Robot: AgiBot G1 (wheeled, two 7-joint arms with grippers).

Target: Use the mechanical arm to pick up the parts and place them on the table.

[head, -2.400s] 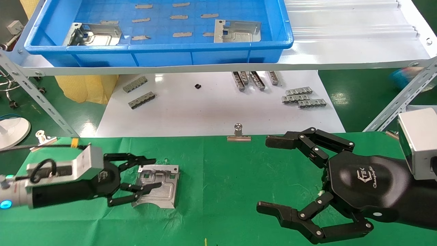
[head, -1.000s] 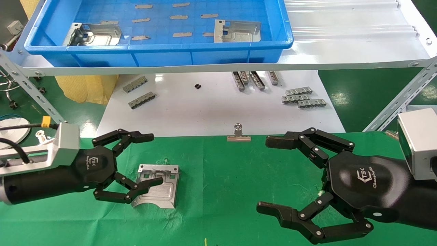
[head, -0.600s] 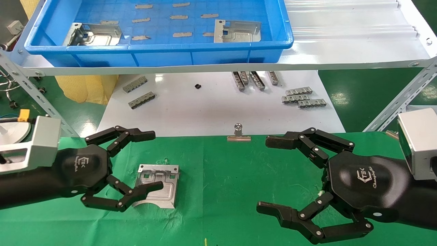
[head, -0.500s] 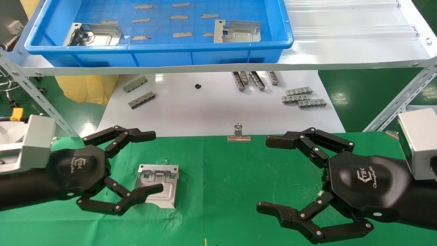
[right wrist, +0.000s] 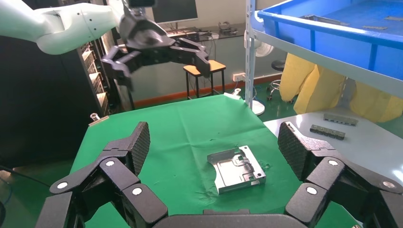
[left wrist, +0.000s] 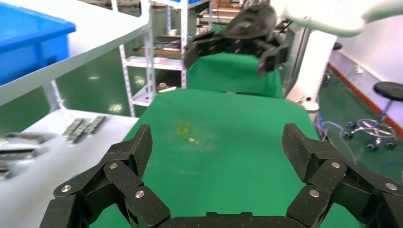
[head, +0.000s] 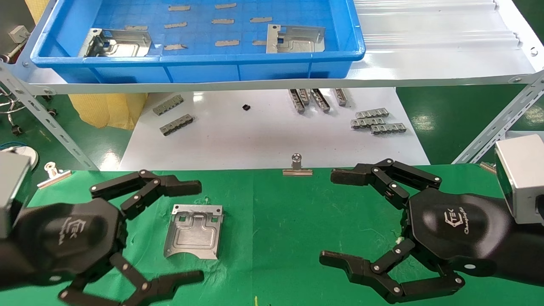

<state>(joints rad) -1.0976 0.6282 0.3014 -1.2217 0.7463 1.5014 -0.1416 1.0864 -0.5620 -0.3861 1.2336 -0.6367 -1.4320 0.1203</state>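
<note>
Left hand (head: 193, 231): fingers spread wide, holding nothing, raised above the bench's left side, near the plate but clear of it.
Right hand (head: 333, 216): wide open too, empty, hovering over the right side of the bench.
Part on bench (head: 193, 230): lying flat on the green bench (head: 276, 221), between the two hands, touched by neither.
Blue tray (head: 199, 63): up on the shelf, two more plates (head: 119, 42) inside.
</note>
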